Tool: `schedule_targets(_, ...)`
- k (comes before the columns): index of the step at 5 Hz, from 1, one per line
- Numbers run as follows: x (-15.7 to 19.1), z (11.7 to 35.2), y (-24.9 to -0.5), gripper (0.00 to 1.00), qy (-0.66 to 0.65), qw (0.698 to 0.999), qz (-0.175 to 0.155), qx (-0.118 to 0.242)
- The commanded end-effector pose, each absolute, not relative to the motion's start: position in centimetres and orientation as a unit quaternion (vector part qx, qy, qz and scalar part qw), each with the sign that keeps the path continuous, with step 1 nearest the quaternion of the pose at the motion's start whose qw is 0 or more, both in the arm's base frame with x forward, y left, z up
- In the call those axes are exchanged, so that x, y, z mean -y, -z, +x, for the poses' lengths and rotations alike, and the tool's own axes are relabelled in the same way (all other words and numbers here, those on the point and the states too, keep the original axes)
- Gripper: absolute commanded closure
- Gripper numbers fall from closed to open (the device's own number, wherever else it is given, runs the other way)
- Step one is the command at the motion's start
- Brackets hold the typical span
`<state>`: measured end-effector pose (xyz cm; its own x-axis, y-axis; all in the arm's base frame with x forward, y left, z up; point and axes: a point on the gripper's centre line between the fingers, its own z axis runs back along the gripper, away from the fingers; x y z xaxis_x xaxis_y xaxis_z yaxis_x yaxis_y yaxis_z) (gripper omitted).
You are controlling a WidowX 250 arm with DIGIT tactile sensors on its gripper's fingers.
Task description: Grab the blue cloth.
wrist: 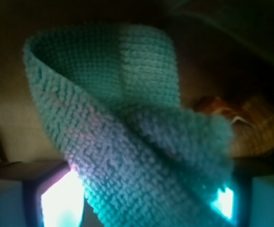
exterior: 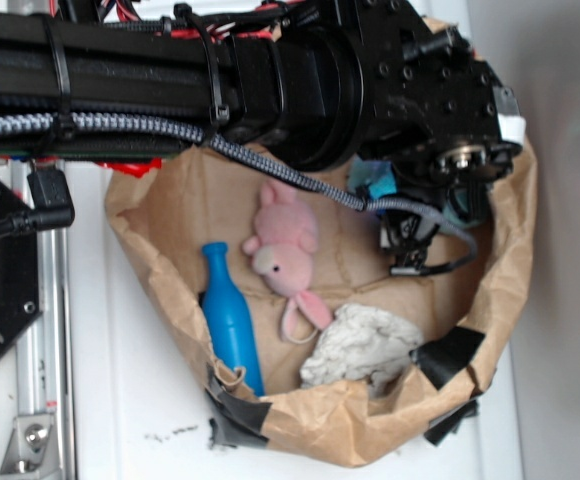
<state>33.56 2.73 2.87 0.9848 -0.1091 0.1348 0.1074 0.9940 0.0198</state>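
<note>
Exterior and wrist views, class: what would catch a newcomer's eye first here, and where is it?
First, the black robot arm across the top of the exterior view, over a brown paper bag. Inside the bag lie a pink plush toy, a bright blue bottle and an off-white cloth. The teal-blue terry cloth fills the wrist view.

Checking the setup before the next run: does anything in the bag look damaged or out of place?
The paper bag looks worn: its rim is crumpled and patched with black tape at the near edge. The toys inside lie loose; nothing is spilled.
</note>
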Motion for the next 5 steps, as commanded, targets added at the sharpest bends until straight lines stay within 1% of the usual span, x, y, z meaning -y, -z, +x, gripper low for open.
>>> schedule_targets(1,-1.3,32.7,-4.3,1.0,0.123,0.986,0.012,0.11)
schedule_targets(2,-0.8,31.3,-5.9,1.0,0.132,0.982,0.012,0.135)
schedule_targets(3,0.5,28.4,-10.9,1.0,0.132,0.974,-0.015,0.182)
schedule_targets(4,1.1,26.2,-16.2,1.0,0.111,0.983,-0.052,0.139)
schedule_targets(5,0.7,26.7,-19.0,1.0,0.087,0.989,-0.058,0.103)
